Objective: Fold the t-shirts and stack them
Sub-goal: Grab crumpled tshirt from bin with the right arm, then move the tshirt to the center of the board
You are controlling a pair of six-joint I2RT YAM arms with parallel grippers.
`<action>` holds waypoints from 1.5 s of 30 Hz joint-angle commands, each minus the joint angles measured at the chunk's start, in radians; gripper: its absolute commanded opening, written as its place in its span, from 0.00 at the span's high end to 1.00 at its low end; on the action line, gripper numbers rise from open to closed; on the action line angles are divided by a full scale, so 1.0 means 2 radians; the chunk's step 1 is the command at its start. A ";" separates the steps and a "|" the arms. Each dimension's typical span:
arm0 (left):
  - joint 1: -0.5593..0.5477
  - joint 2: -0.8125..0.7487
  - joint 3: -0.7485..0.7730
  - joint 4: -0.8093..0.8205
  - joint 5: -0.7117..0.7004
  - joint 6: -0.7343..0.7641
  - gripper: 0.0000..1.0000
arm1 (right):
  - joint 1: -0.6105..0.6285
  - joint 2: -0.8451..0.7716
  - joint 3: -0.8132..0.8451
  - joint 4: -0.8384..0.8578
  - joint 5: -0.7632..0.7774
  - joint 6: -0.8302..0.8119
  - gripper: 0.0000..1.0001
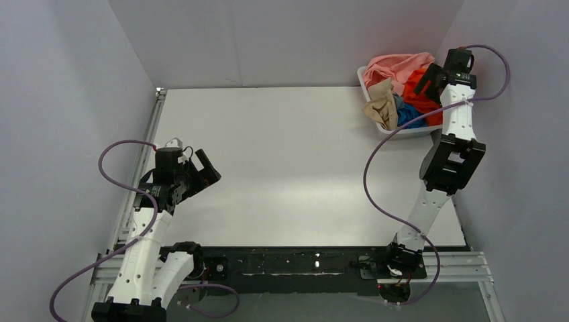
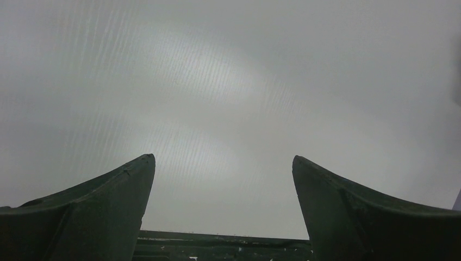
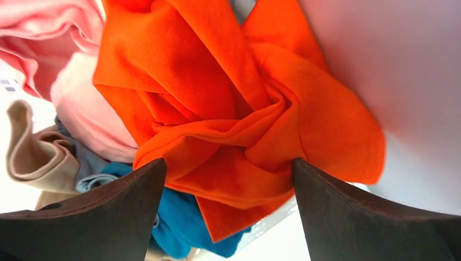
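Several crumpled t-shirts lie heaped in a white basket [image 1: 368,82] at the back right: an orange-red one [image 1: 421,100], a salmon pink one [image 1: 397,67], a tan-beige one [image 1: 382,102] and a blue one [image 1: 406,115]. My right gripper [image 1: 433,77] hangs open just above the orange-red shirt [image 3: 228,103], its jaws spread on either side of a twisted bunch of that cloth, holding nothing. The pink [image 3: 81,109], beige [image 3: 38,155] and blue [image 3: 179,223] shirts show beside it. My left gripper [image 1: 208,168] is open and empty over the table at the left.
The white table [image 1: 288,168] spreads between the arms. Grey enclosure walls stand at the back and both sides; the basket sits against the right wall. A black rail runs along the near edge, and purple cables loop from both arms.
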 commanded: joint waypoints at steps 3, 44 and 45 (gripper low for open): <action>0.002 0.001 -0.002 -0.015 -0.011 0.008 0.01 | 0.000 0.039 0.011 0.027 -0.060 0.025 0.18; 0.002 -0.096 -0.006 -0.039 -0.049 -0.050 0.00 | 0.329 -0.303 0.064 0.198 -0.323 0.056 0.99; 0.002 -0.100 -0.005 -0.043 -0.048 -0.051 0.00 | 0.342 -0.301 0.064 0.200 -0.321 0.055 0.99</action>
